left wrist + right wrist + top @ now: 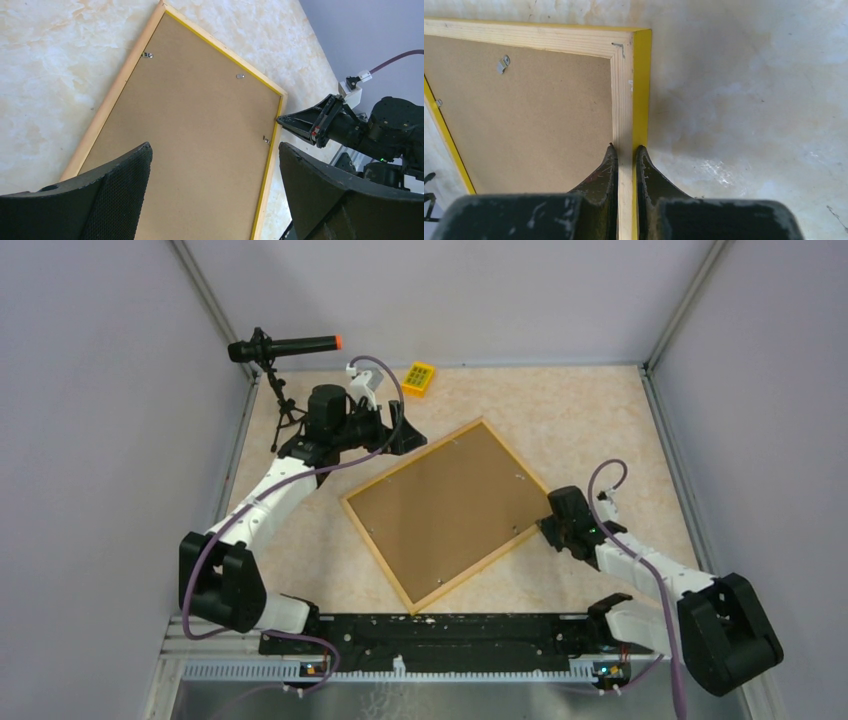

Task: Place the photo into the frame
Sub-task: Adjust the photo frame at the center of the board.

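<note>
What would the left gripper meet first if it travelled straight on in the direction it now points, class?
Probably the table top beyond the frame's right edge: the left gripper stands open and aims mostly sideways towards it, with nothing between. Depth is unclear, so the exact spot is uncertain.

Yellow block [419, 378], black tripod stand [284, 412]
</note>
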### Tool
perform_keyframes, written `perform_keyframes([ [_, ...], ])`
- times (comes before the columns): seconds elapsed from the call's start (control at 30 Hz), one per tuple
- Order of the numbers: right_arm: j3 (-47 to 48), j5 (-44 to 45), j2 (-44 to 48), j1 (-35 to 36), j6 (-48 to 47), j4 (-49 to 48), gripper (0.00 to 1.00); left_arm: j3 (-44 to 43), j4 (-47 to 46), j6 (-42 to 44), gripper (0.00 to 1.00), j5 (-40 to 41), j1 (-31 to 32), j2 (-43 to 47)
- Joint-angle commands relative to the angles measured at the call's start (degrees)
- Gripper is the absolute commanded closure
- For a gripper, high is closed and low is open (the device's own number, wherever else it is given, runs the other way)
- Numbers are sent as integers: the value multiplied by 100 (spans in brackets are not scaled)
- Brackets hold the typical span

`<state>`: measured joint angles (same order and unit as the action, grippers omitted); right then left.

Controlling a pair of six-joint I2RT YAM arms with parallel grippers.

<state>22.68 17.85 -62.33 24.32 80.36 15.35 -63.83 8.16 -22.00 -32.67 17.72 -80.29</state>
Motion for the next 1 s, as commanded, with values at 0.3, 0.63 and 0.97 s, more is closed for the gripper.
perform_keyframes([
  [0.3,748,-1027,-425,507,-3266,-221,47,-113,0,142,1,63,-22,-121],
  [0.63,2282,-968,-546,211,-6100,810,1,-83,-81,94,1,-48,-20,16],
  [0.97,4520,-1486,-3331,-619,-7111,1294,2,-84,-67,101,1,-30,-14,47],
])
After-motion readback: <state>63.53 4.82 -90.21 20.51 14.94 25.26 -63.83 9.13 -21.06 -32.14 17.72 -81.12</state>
